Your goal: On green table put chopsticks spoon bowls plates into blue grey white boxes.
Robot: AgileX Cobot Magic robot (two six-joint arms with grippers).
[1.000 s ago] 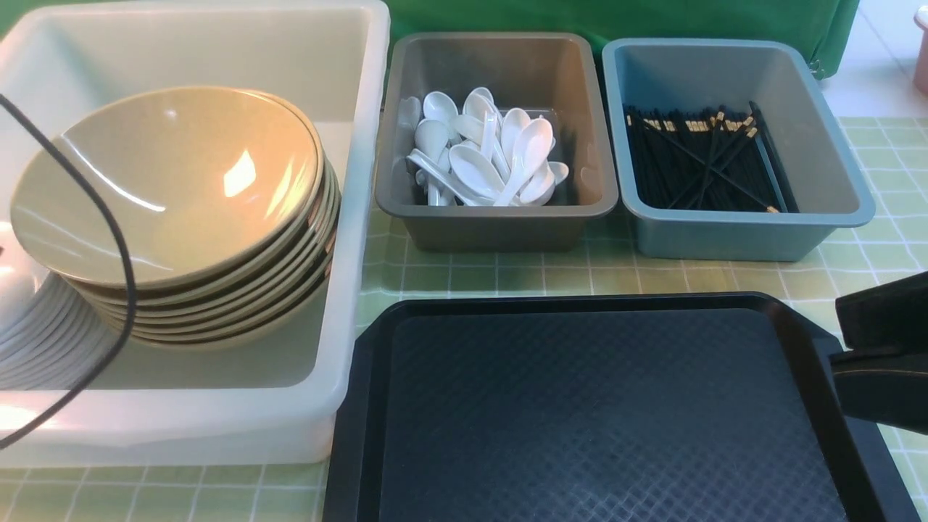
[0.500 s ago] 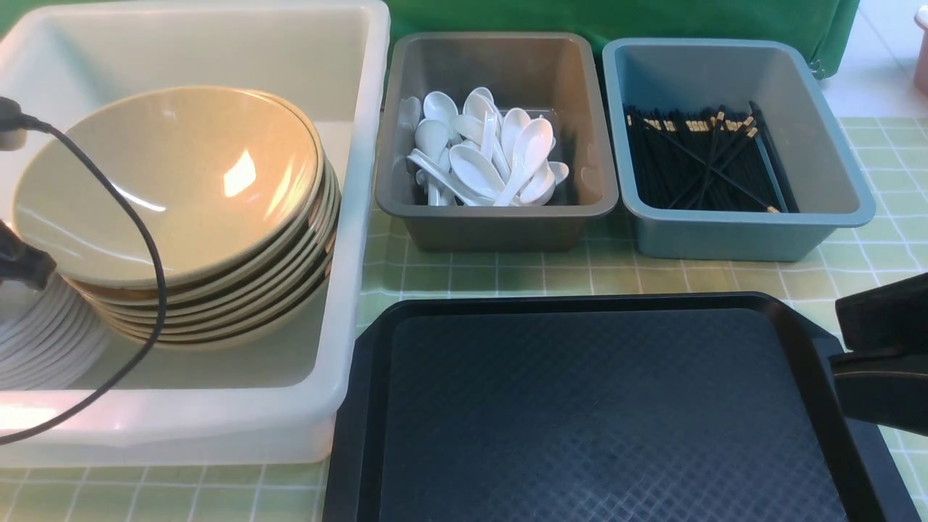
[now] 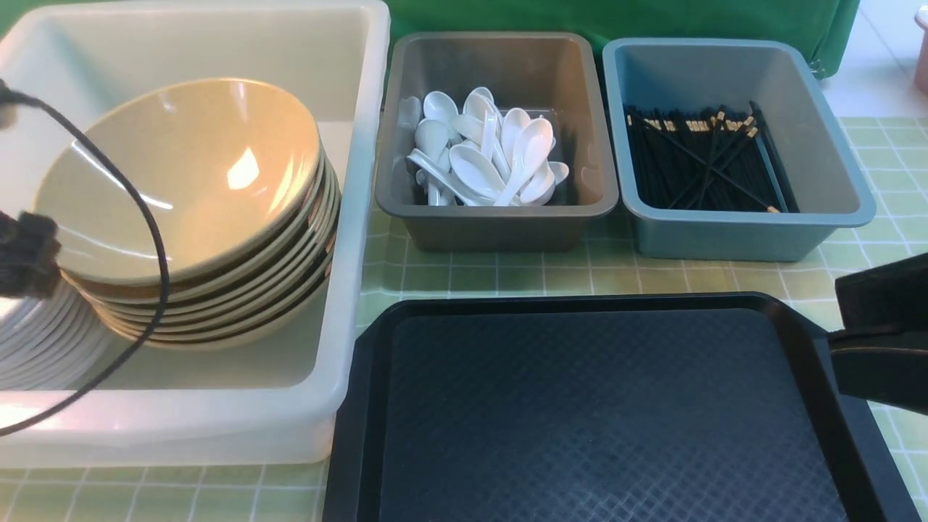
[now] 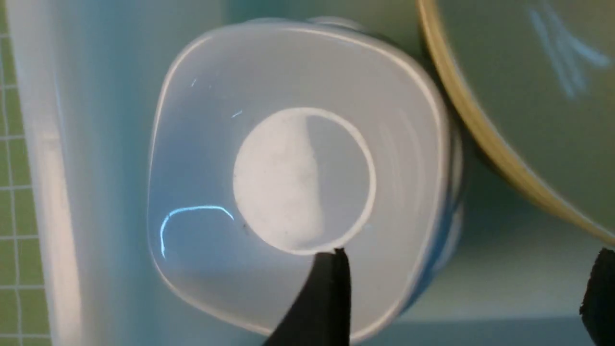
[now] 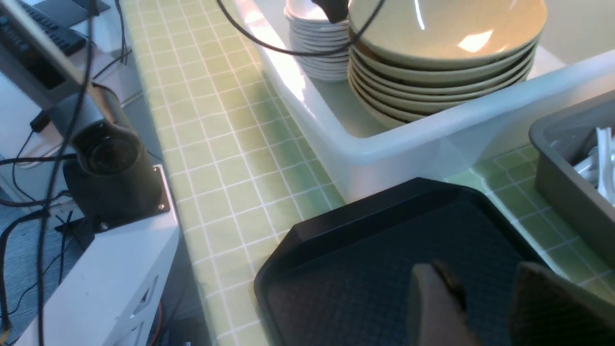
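While the left gripper [image 4: 461,298] hangs over the stack of plates [image 4: 302,178] inside the white box [image 3: 348,217], its jaws stand spread wide: one dark finger [image 4: 322,298] shows above the top plate's rim, the other [image 4: 598,298] sits far off at the frame's edge, and nothing lies between them. The top plate rests free on the stack directly under that gripper, its round centre just past the nearer fingertip. Just beside the plates, and touching or nearly touching them, stands the stack of bowls [image 3: 196,210], tilted a little, in the same box. A black cable [image 3: 138,210] loops in front of the bowls.

The right gripper [image 5: 485,298] hovers above the near right edge of the black tray [image 3: 602,413], which lies bare on the green table [image 3: 507,275]. Its two fingers stand a little apart with a gap between them, and nothing is held there. Ahead of it across the table sit the grey box [image 3: 500,217], holding a heap of white spoons [image 3: 486,156], and the blue box [image 3: 739,232], holding the chopsticks [image 3: 703,163] laid mostly side by side with a few crossed on top. Both boxes are well away from either gripper.
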